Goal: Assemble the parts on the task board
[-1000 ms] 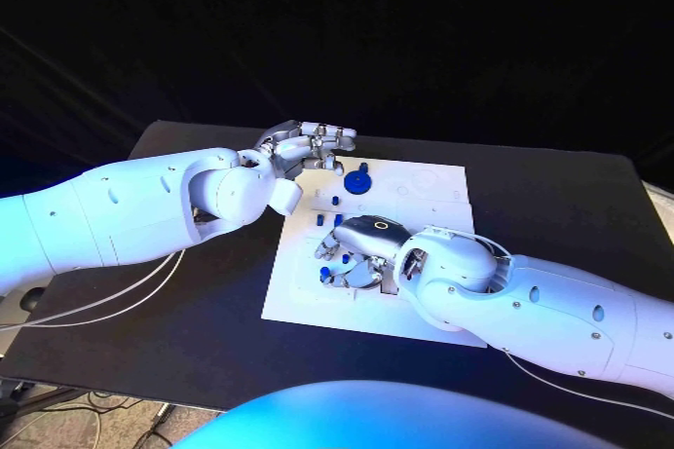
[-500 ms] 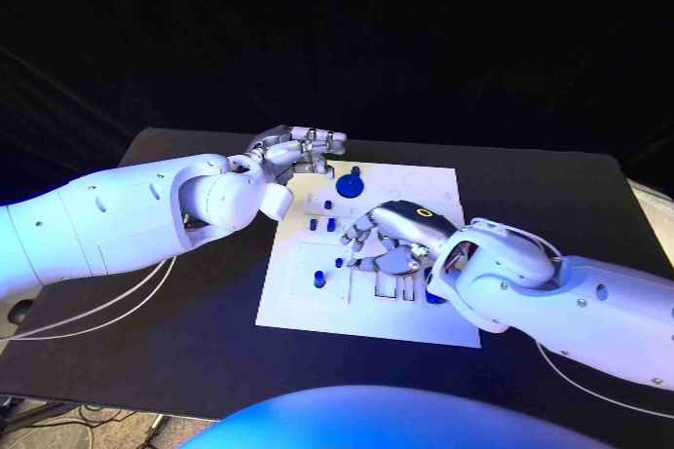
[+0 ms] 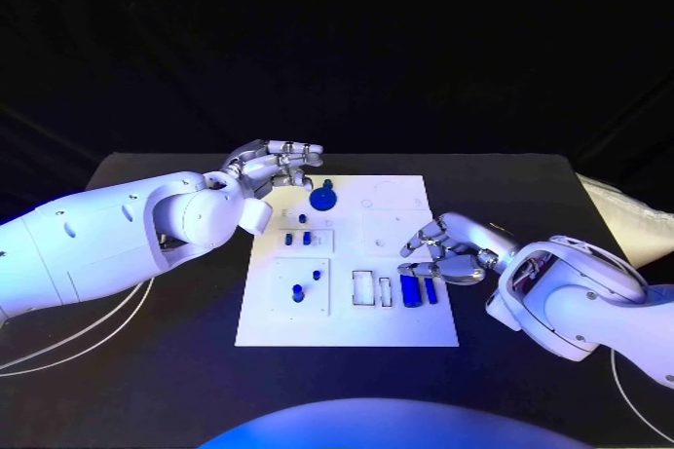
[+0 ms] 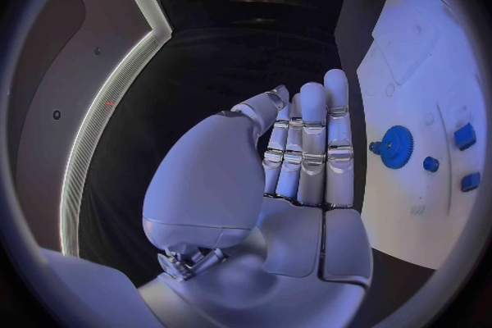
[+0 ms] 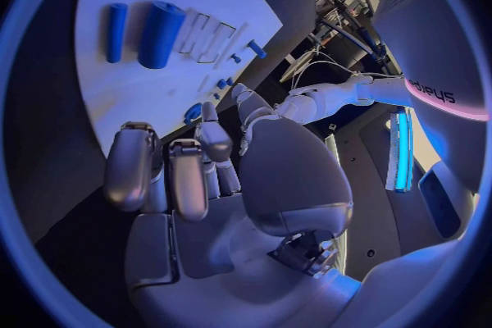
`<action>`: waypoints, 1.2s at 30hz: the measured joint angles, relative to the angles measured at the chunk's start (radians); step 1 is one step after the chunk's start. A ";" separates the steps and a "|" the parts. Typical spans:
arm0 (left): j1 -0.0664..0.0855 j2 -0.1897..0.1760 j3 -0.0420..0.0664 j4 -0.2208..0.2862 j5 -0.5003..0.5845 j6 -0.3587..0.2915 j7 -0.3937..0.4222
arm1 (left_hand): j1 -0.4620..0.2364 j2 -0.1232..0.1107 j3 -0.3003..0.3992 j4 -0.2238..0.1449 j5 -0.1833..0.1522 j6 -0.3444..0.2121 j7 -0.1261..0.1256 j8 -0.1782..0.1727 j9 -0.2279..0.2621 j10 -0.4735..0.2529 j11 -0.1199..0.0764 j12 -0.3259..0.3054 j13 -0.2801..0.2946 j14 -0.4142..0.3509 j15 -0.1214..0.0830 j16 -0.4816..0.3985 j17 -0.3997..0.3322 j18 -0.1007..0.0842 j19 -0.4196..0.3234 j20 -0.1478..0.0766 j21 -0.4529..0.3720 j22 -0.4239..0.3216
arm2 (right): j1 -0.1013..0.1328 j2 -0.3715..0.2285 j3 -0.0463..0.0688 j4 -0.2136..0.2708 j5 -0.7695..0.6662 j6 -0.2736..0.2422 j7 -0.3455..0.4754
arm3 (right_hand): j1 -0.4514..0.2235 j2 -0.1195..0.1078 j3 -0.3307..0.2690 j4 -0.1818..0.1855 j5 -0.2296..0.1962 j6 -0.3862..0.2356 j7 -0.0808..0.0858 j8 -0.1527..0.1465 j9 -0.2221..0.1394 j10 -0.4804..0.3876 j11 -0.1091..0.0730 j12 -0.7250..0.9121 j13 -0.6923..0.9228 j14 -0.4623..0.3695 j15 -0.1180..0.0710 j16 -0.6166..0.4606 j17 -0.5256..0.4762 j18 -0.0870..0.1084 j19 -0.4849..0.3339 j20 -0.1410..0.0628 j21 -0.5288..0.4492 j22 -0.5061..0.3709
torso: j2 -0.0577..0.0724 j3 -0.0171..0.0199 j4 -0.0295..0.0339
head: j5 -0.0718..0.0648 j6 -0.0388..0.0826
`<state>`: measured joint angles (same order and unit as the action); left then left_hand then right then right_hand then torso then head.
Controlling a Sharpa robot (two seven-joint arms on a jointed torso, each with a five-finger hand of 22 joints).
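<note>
Your right hand sits at the board's right edge, fingers curled inward with nothing visibly in them. Just beside its fingers, toward the board's middle, lie the thick bar and the thin bar, side by side, their long axes running from the near edge of the board toward the far edge. In the right wrist view the same two bars lie parallel, beyond the fingertips. This hand is much the nearer one to them, so any move on the bars likely belongs to it.

Your left hand hovers off the board's far left corner, fingers straight and pressed together, holding nothing. The gear lies just beside it on the board, seen also in the left wrist view.

Small pegs stand in the left-middle recess, and two more stand in the lower-left one, well apart from both hands.

Empty outlined slots sit left of the thick bar. Nothing stands between the right fingers and the bars, but the bars are close together, so reaching for one risks nudging the other.
</note>
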<state>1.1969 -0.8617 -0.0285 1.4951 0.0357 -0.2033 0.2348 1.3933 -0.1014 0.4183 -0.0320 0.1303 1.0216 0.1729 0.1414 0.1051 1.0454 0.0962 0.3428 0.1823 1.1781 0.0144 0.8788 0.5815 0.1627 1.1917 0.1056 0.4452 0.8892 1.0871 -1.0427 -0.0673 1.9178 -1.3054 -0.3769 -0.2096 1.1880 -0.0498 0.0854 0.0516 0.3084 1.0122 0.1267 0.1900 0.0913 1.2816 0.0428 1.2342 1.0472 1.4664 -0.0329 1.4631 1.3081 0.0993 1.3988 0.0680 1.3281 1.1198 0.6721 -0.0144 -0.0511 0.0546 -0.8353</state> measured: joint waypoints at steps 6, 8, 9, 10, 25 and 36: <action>-0.001 0.000 -0.001 -0.003 0.000 0.000 0.000 | 0.000 0.000 0.000 0.000 0.000 0.000 0.000 0.000 0.000 0.000 0.000 0.000 0.000 0.000 0.000 0.000 0.000 0.000 0.000 0.000 0.000 0.000 | -0.008 -0.052 -0.013 0.027 -0.023 -0.005 -0.133 | -0.046 -0.006 -0.068 0.068 0.046 0.005 -0.014 0.042 0.030 0.015 -0.013 0.032 0.060 -0.001 -0.006 0.006 0.000 0.000 0.003 -0.003 0.001 0.007 | -0.006 -0.0012 -0.0093 | -0.016 0.003; -0.001 0.000 -0.002 -0.004 0.000 0.000 0.000 | 0.000 0.000 0.000 0.000 0.000 0.000 0.000 0.000 0.000 0.000 0.000 0.000 0.000 0.000 0.000 0.000 0.000 0.000 0.000 0.000 0.000 0.000 | -0.011 -0.052 -0.016 0.030 -0.042 -0.004 -0.180 | -0.051 -0.008 -0.088 0.088 0.048 0.002 -0.016 0.046 0.038 0.015 -0.013 0.036 0.067 -0.001 -0.006 0.006 0.000 0.000 0.003 -0.003 0.005 0.008 | -0.008 -0.0015 -0.0116 | -0.018 0.003; -0.002 0.000 -0.002 -0.004 0.000 0.000 0.000 | 0.000 0.000 0.000 0.000 0.000 0.000 0.000 0.000 0.000 0.000 0.000 0.000 0.000 0.000 0.000 0.000 0.000 0.000 0.000 0.000 0.000 0.000 | -0.012 -0.052 -0.017 0.031 -0.051 -0.003 -0.199 | -0.051 -0.008 -0.096 0.096 0.050 -0.003 -0.015 0.047 0.041 0.015 -0.013 0.036 0.070 -0.001 -0.006 0.006 0.000 0.000 0.003 -0.003 0.005 0.008 | -0.008 -0.0017 -0.0123 | -0.019 0.003; -0.003 0.001 -0.002 -0.004 0.000 0.000 0.000 | 0.000 0.000 0.000 0.000 0.000 0.000 0.000 0.000 0.000 0.000 0.000 0.000 0.000 0.000 0.000 0.000 0.000 0.000 0.000 0.000 0.000 0.000 | -0.014 -0.049 -0.017 0.032 -0.064 -0.002 -0.222 | -0.051 -0.008 -0.105 0.105 0.050 -0.010 -0.015 0.054 0.045 0.015 -0.013 0.036 0.073 -0.001 -0.005 0.006 0.000 0.000 0.003 -0.003 0.005 0.008 | -0.009 -0.0018 -0.0126 | -0.020 0.003; -0.006 -0.001 -0.002 -0.004 0.000 0.001 0.000 | 0.000 0.000 0.000 0.000 0.000 0.000 0.000 0.000 0.000 0.000 0.000 0.000 0.000 0.000 0.000 0.000 0.000 0.000 0.000 0.000 0.000 0.000 | -0.029 0.030 -0.020 -0.015 -0.161 0.009 -0.345 | -0.021 -0.001 -0.131 0.131 0.062 -0.025 -0.014 0.074 0.070 0.015 -0.013 0.036 0.088 -0.001 -0.005 0.006 0.000 0.000 0.003 -0.003 0.005 0.011 | -0.009 -0.0024 -0.0130 | -0.016 -0.002; -0.006 -0.002 -0.002 -0.004 0.000 0.001 0.000 | 0.000 0.000 0.000 0.000 0.000 0.000 0.000 0.000 0.000 0.000 0.000 0.000 0.000 0.000 0.000 0.000 0.000 0.000 0.000 0.000 0.000 0.000 | -0.039 0.070 -0.020 -0.028 -0.196 0.038 -0.360 | -0.003 -0.001 -0.139 0.133 0.066 -0.028 -0.011 0.088 0.079 0.015 -0.013 0.036 0.099 -0.002 -0.005 0.006 0.000 0.000 0.003 -0.003 0.005 0.013 | -0.009 -0.0020 -0.0143 | -0.008 -0.011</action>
<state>1.1911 -0.8634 -0.0310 1.4913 0.0356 -0.2020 0.2345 1.3933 -0.1014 0.4183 -0.0320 0.1303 1.0216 0.1729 0.1414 0.1052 1.0453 0.0962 0.3428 0.1821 1.1781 0.0144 0.8788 0.5816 0.1628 1.1917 0.1057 0.4452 0.8893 1.0484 -0.9732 -0.0871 1.8901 -1.5011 -0.3393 -0.5699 1.1851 -0.0503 -0.0538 0.1849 0.3739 0.9841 0.1161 0.2776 0.1707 1.2968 0.0300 1.2699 1.1460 1.4648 -0.0380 1.4686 1.3077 0.0994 1.4021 0.0646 1.3327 1.1332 0.6634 -0.0164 -0.0654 0.0469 -0.8463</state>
